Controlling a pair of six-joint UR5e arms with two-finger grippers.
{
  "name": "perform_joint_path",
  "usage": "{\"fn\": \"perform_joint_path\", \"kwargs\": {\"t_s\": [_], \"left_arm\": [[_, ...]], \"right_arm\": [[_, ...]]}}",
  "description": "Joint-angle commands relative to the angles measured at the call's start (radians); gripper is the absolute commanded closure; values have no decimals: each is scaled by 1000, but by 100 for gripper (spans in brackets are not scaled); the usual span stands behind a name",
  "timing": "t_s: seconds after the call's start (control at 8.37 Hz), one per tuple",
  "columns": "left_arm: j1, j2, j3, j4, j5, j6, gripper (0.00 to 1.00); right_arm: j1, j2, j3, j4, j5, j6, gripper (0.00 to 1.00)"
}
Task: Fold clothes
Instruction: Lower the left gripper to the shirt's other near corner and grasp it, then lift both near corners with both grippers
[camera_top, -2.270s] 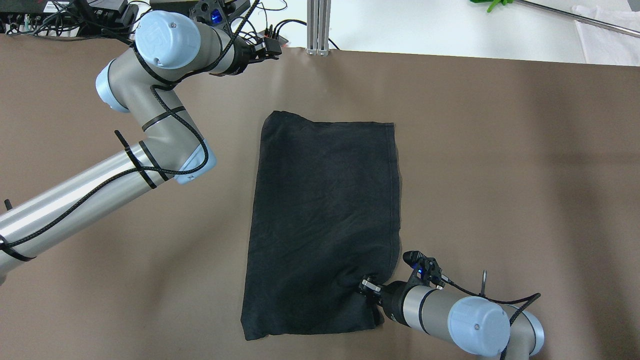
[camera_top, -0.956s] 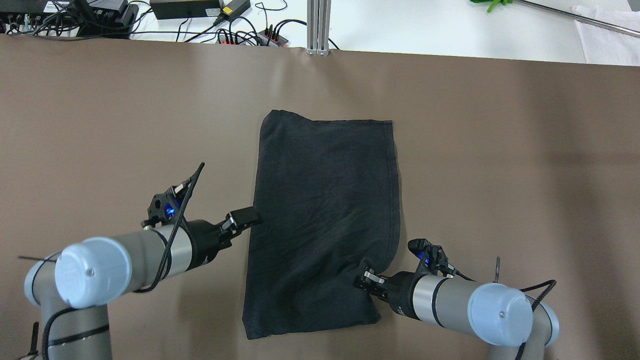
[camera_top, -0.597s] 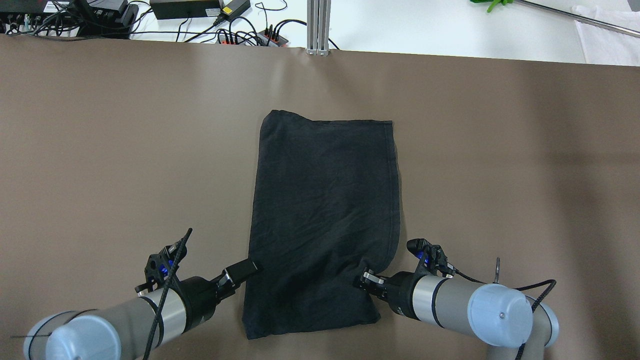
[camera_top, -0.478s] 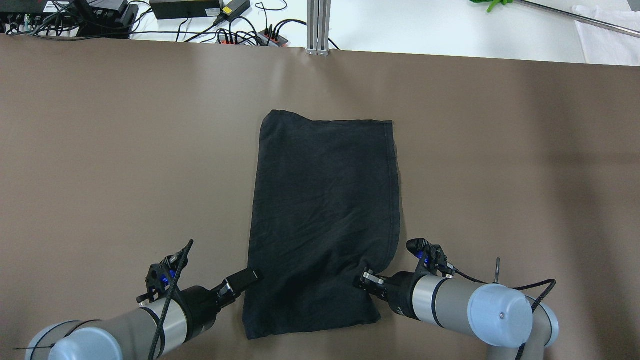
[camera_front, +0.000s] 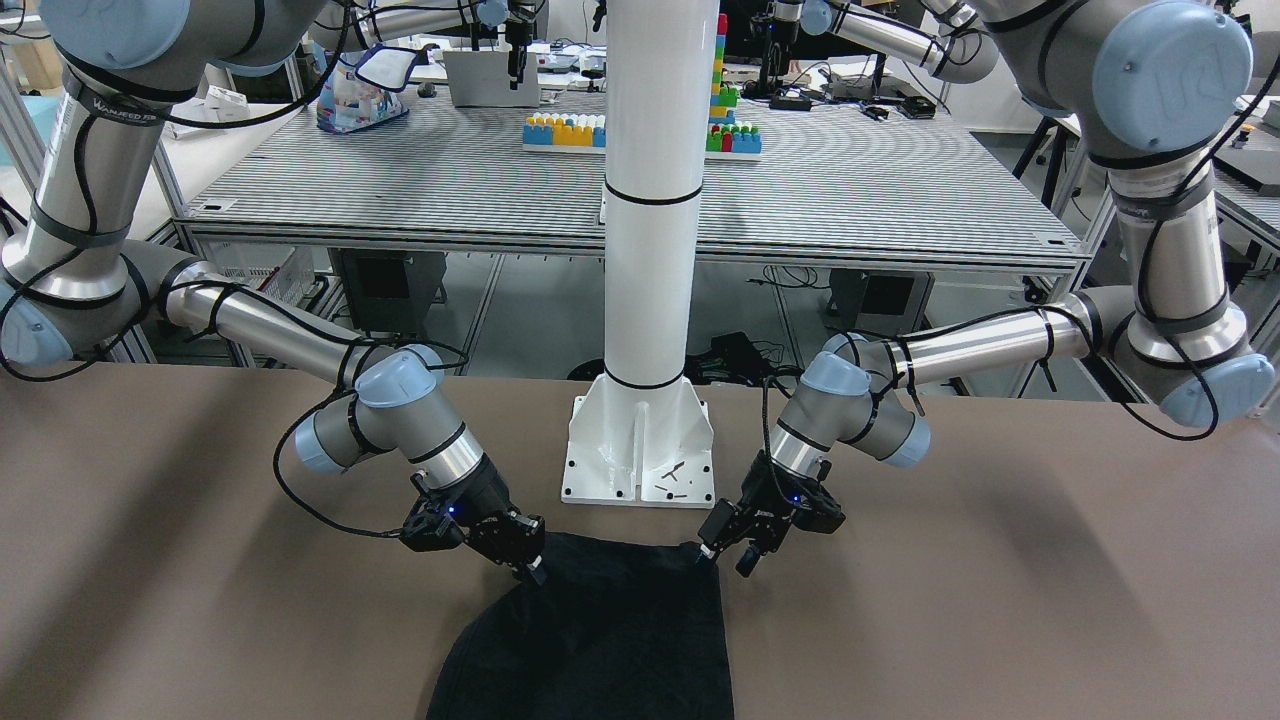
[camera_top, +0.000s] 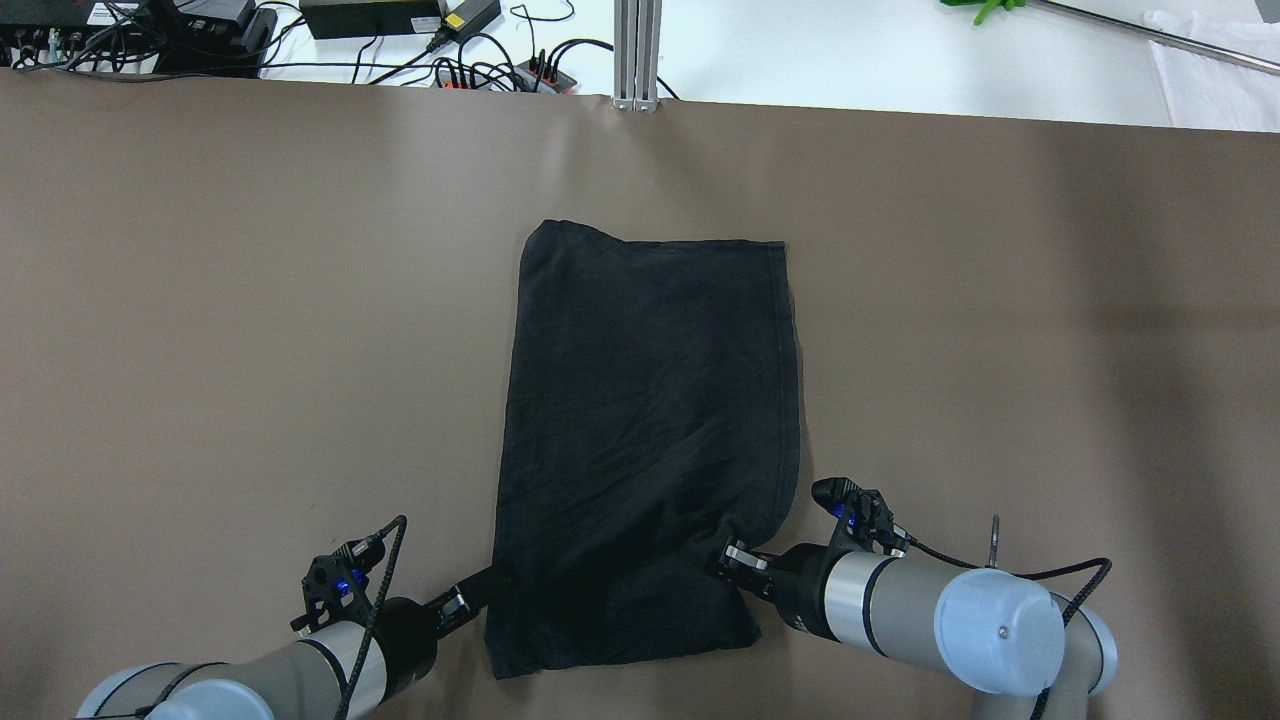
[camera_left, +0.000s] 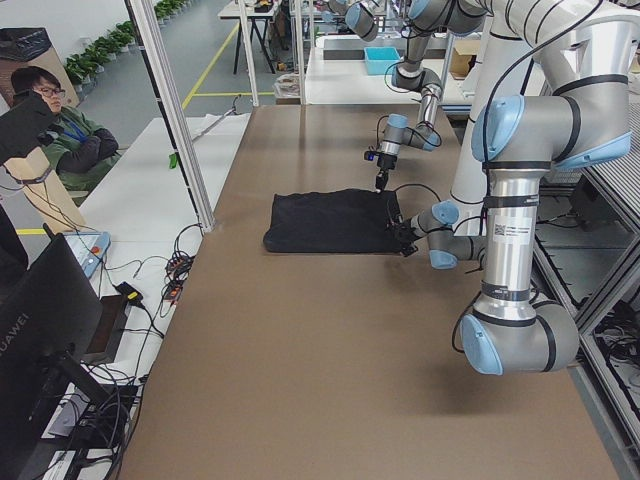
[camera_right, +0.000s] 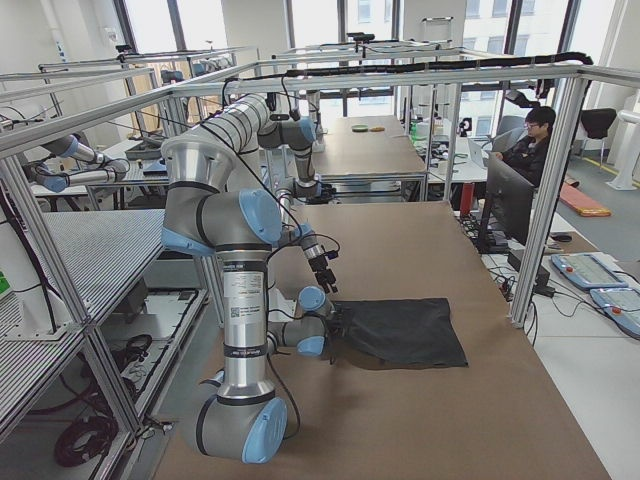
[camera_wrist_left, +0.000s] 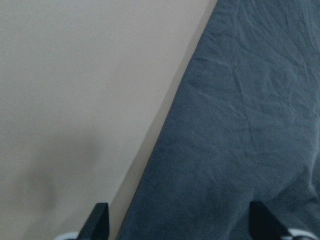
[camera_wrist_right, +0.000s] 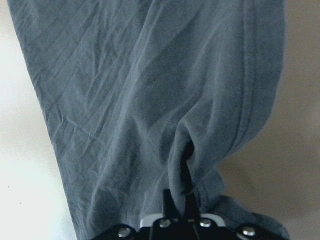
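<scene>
Brown lab table (camera_top: 200, 300), two UR5e arms at work: black garment (camera_top: 650, 400) lies flat as a folded oblong at mid-width. Its long axis runs from robot-side edge toward far edge. Near short end sits close to robot-side edge; far short end stops well short of the far edge. Far-left corner is rounded, far-right corner square, and a stitched hem runs down the long side on the robot's right. No collar or logo shows, so which end is the top can't be told.

Right gripper (camera_top: 728, 557) is pinched tight on a raised pucker of fabric nr the near-right corner, w/ cloth bunching up around its closed tips in the wrist view. Left gripper (camera_top: 487, 588) sits low at the opposite long side, nr the near-left corner, jaws spread wide & straddling the cloth's edge. One finger (camera_wrist_left: 101, 222) is over bare table, the other (camera_wrist_left: 262, 220) over fabric; whether either touches can't be told.

Both forearms reach in from the robot-side edge, one each side of the white pedestal (camera_front: 640, 450), which stands nr the garment's near end.

Beyond the far edge: power bricks & cables (camera_top: 400, 20), an aluminium post (camera_top: 637, 55) and a white cloth (camera_top: 1215, 70). Behind the robot stands a bench w/ toy bricks (camera_front: 570, 130). Off the far edge toward the robot's left, a seated person (camera_left: 60, 120) faces a dark monitor (camera_left: 40, 330).
</scene>
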Motion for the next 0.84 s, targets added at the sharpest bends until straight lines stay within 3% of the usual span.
{"fn": "perform_joint_path", "kwargs": {"t_s": [0.0, 0.6, 0.72], "left_arm": [[38, -19, 36, 0, 33, 0, 0], [69, -53, 76, 5, 58, 0, 0], [69, -59, 76, 5, 58, 0, 14]], "right_arm": [[0, 1, 1, 0, -3, -5, 100], [0, 2, -2, 0, -3, -20, 100], [0, 2, -2, 0, -3, -20, 100]]}}
